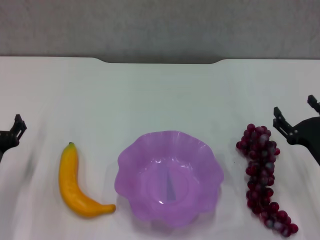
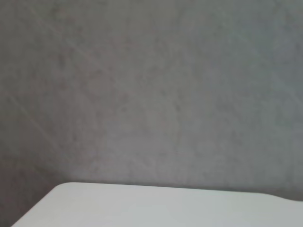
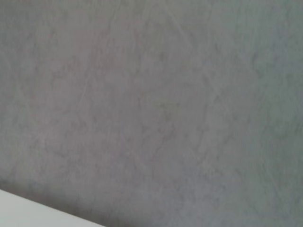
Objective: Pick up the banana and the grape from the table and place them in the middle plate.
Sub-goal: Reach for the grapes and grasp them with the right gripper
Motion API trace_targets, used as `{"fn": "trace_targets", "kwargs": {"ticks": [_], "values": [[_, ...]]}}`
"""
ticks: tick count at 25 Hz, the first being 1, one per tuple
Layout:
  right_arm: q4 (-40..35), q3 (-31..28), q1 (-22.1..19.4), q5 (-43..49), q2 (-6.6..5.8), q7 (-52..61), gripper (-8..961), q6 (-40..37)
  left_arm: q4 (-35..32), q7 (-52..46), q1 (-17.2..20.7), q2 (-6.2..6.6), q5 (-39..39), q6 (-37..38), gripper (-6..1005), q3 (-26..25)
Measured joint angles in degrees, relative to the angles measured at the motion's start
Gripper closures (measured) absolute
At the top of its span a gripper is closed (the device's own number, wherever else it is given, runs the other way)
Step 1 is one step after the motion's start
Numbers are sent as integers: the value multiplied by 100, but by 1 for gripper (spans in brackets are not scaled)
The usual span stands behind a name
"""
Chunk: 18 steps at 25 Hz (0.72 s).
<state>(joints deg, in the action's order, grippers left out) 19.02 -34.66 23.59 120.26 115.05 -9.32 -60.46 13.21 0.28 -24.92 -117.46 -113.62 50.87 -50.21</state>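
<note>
In the head view a curved yellow-orange banana (image 1: 75, 185) with a dark green tip lies on the white table (image 1: 160, 95) at the near left. The lilac scalloped middle plate (image 1: 169, 177) stands just right of it with nothing in it. A long bunch of dark red-purple grape (image 1: 263, 175) lies right of the plate. My right gripper (image 1: 296, 111) hovers just beyond the bunch's far end, open and holding nothing. Only part of my left gripper (image 1: 15, 131) shows at the left edge, well left of the banana. Neither wrist view shows any of these objects.
The table's far edge has a shallow notch (image 1: 160, 61) with a grey wall behind it. The left wrist view shows that grey wall and a table corner (image 2: 142, 205); the right wrist view shows the wall and a sliver of table (image 3: 28, 215).
</note>
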Motion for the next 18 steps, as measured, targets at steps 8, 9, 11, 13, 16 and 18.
{"fn": "trace_targets", "kwargs": {"ticks": [8, 9, 11, 13, 16, 18], "values": [[1, -56, -18, -37, 7, 8, 73, -16, 19, -31, -16, -14, 107, -174, 105, -79], [0, -61, -18, -37, 7, 24, 73, 9, 21, -32, -23, -8, 91, -218, 105, -70], [0, -70, -14, -37, 7, 103, 73, 57, 24, -18, -51, 3, 60, -323, 105, -57], [1, -73, -9, -38, 5, 213, 74, 78, 24, 2, -75, 3, 59, -358, 105, -57], [1, -75, 6, -38, 1, 286, 74, 99, 24, 2, -109, 5, 57, -411, 105, -57], [13, -77, 14, -39, 0, 287, 74, 149, 24, -4, -135, 14, 55, -521, 105, -57]]}}
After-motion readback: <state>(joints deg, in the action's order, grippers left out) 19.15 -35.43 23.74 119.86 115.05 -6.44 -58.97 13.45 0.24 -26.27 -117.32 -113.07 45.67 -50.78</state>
